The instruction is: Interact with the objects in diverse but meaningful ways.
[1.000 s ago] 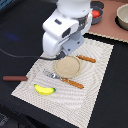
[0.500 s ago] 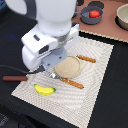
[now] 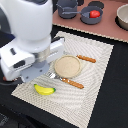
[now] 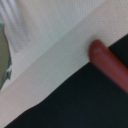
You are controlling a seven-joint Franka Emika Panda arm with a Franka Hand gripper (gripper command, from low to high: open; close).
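Since half a second before, my arm (image 3: 30, 42) had swung lower and further toward the exterior view's left, so that my white housing now covered the middle of the woven placemat's left edge and hid the spot where the brown handle had shown. My jaws were out of sight in both views, buried under my own body in the exterior view and outside the wrist picture, so I cannot tell whether they were clenched or released.

Taking the placemat as the landmark: the round tan plate (image 3: 67, 65) lay near its middle. A brown-handled utensil (image 3: 86, 58) lay just beyond the plate, toward the exterior view's right, and a second brown-handled utensil (image 3: 73, 83) lay just in front of the plate, its metal end pointing toward my arm. The yellow banana (image 3: 44, 90) rested on the placemat's near edge, just below my housing.

Off the placemat, on the paler desk (image 3: 112, 31) behind it, the red tomato (image 3: 94, 14) sat inside a dark pan (image 3: 91, 16), with another dark pot (image 3: 67, 7) beside it and a pale bowl (image 3: 123, 16) at the exterior view's right edge.

My wrist camera showed the placemat's edge (image 4: 60, 65) running diagonally against the dark surface (image 4: 75, 107), and a rounded reddish-brown handle end (image 4: 100, 52) lying on the dark surface with its tip touching that edge
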